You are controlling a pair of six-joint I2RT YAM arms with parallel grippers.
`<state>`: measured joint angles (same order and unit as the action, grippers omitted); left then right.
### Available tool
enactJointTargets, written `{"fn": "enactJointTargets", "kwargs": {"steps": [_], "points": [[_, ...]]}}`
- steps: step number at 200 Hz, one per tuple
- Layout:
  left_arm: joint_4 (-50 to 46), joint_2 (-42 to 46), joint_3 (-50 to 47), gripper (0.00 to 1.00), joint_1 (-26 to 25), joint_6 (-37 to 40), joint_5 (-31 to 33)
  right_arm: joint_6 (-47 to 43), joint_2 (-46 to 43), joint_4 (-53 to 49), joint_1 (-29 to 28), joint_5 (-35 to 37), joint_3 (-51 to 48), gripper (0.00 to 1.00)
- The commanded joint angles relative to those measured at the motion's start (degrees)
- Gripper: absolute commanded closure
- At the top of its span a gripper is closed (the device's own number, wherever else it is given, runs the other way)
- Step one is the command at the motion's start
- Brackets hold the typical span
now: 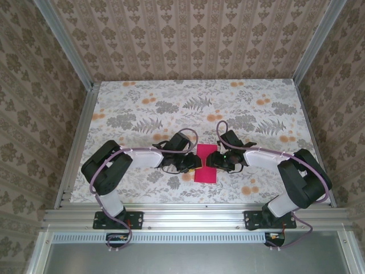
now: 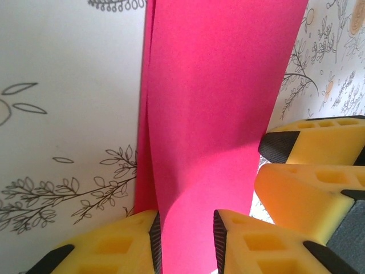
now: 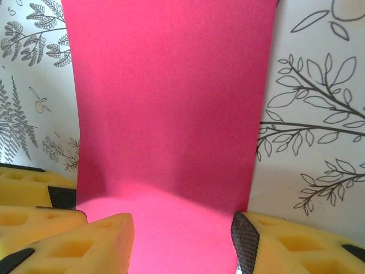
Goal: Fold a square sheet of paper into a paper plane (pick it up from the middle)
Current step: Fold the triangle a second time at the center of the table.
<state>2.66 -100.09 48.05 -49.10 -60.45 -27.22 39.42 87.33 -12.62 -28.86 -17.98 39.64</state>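
As L end effector, R end effector gape astride sheet, floral tbl beneath

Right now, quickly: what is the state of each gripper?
Left gripper: jaws open, the square sheet of paper between them.
Right gripper: jaws open, the same sheet between them.

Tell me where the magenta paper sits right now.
In the top view the square sheet of paper lies at the table's near-middle, between the left end effector and the right end effector.
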Motion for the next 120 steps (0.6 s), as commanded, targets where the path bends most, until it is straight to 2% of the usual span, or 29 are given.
{"fn": "enactJointTargets", "kwargs": {"steps": [1,92,120], "points": [[1.19,-0.12,1.32,0.68,0.35,-0.38,0.15,1.01,1.00,-1.62,0.21,0.30,-2.11,0.47],[4.41,-3.71,3.40,0.68,2.91,-0.81,-1.07,0.93,0.92,-0.91,0.19,-0.65,-2.46,0.47],[5.04,-5.04,4.11,0.71,3.88,-0.83,-1.58,0.75,0.86,-0.97,0.20,-0.75,-2.48,0.47]]}}
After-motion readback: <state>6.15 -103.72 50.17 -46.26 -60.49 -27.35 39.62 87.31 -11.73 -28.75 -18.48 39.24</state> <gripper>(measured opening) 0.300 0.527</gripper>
